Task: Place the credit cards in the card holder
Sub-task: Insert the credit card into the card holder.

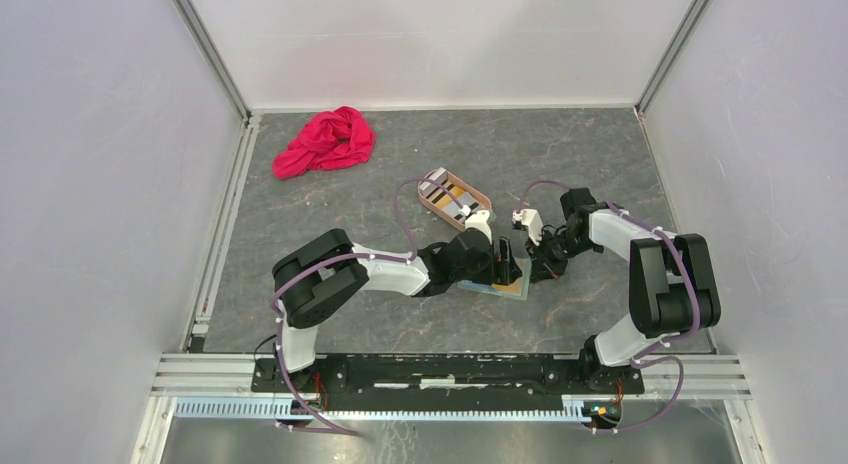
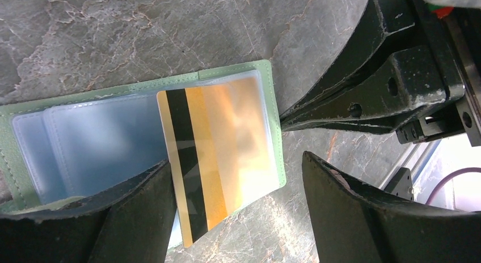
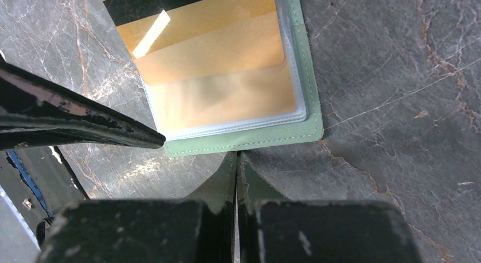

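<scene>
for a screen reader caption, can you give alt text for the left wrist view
An orange-gold card with a dark stripe sits partly inside a clear pocket of the open sage-green card holder on a grey table. The left end effector is open either side of the card; the shut right end effector touches the holder's edge.

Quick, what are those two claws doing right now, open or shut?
Left gripper: open, fingers either side of the gold card, not gripping it.
Right gripper: closed, empty, tips at the card holder edge.
</scene>
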